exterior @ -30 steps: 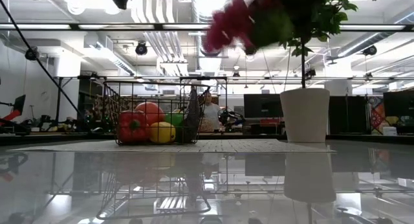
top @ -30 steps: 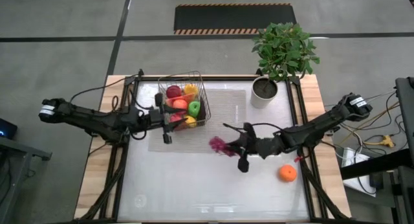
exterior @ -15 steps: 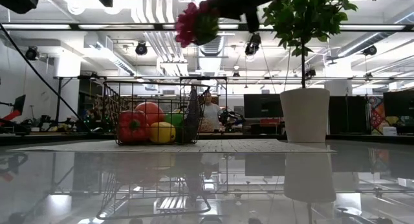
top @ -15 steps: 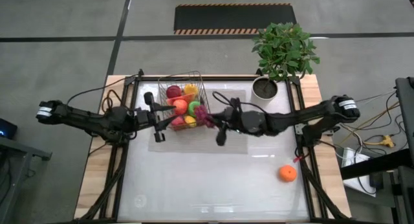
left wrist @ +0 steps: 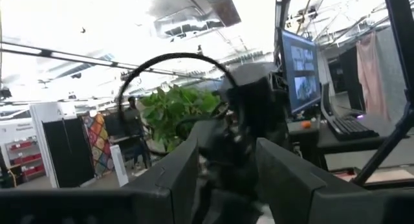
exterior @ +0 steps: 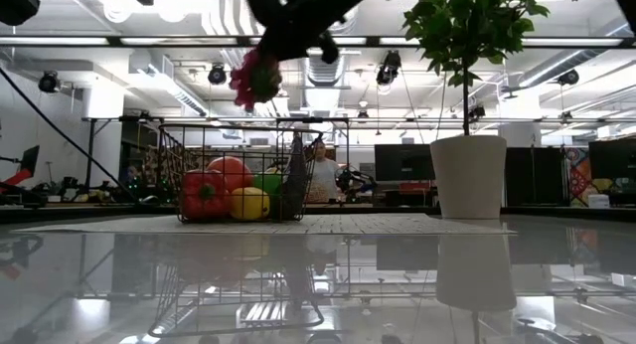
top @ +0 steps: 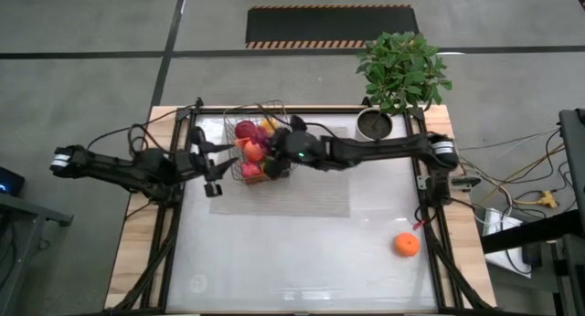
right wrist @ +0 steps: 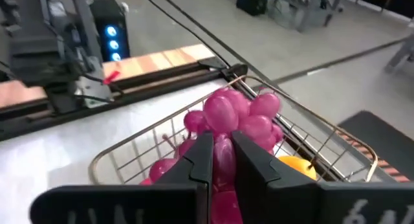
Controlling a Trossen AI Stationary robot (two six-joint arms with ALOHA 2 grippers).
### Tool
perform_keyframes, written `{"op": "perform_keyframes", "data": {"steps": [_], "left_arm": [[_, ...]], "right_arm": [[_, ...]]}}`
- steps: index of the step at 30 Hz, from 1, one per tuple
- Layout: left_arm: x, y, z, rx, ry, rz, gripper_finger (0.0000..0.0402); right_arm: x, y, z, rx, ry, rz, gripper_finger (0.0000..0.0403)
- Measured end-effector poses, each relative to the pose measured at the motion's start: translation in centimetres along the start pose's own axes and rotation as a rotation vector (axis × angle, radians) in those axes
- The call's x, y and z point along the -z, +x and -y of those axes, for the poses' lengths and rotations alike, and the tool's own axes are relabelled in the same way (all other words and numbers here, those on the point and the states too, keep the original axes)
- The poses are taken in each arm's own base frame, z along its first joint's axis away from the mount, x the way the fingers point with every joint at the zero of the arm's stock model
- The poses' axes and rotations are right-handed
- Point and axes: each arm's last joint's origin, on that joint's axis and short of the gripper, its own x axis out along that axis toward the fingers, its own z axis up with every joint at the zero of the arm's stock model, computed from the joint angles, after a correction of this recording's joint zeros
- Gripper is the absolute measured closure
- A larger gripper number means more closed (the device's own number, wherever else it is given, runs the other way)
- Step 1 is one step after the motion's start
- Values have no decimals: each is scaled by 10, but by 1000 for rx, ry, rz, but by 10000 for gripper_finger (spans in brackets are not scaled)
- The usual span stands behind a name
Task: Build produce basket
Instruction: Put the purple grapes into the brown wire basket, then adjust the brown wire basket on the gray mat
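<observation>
Overhead, the right end effector pinches glossy round grapes above the wire-grid basket.

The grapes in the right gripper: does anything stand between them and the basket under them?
Nothing visible does. The right gripper holds the grapes above the open top of the basket, where other produce already lies.

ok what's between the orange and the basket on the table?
Nothing. In the high view the stretch from the orange up to the basket is bare tabletop, then mat; the right gripper, clamping grapes, hangs over the basket.
</observation>
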Motion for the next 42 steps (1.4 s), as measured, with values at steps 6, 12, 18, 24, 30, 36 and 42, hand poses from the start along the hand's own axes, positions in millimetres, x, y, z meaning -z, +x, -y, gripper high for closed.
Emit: {"op": "perform_keyframes", "data": {"steps": [6, 12, 18, 24, 30, 36, 42], "left_arm": [[1, -2, -1, 0, 8, 0, 262], [3, -3, 0, 2, 17, -6, 262], [4, -3, 0, 4, 18, -9, 262], [8, -3, 2, 9, 24, -22, 262], [11, -4, 3, 12, 27, -30, 262], [12, -4, 3, 12, 31, -30, 262], [12, -4, 3, 10, 29, -29, 262]], "right_arm": [[-7, 44, 14, 68, -15, -73, 374], [4, 91, 35, 138, -27, -160, 374], [18, 130, 53, 187, -31, -233, 369], [26, 145, 52, 251, -33, -299, 323], [25, 146, 50, 248, -45, -326, 258], [-1, 107, 38, 221, -68, -379, 218], [-25, 57, 12, 167, -106, -421, 207]]}}
